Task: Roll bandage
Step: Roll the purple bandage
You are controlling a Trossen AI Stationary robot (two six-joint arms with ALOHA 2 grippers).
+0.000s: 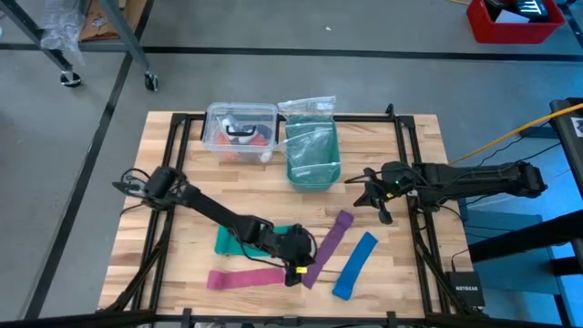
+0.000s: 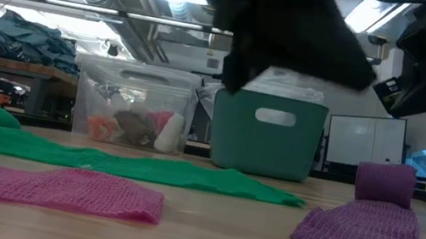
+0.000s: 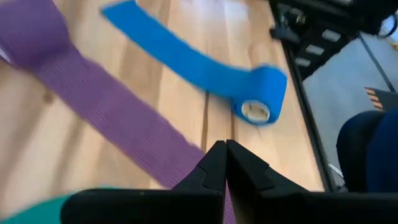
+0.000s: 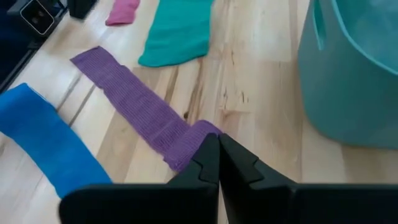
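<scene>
Four strips lying across the table's (image 1: 164, 200) near half: pink strip (image 1: 244, 278) leftmost, green strip (image 1: 232, 242) behind it, bandage (image 1: 330, 244) next, blue strip (image 1: 355, 264) rightmost. Behind them, clear box (image 1: 241, 132) left of bin (image 1: 312, 157), side by side. Bag (image 1: 308, 107) sticking out of bin.

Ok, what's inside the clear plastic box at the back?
Through the clear box wall show an orange lump, a dark one, a pink one and a white roll. Anything behind them is hidden.
</scene>
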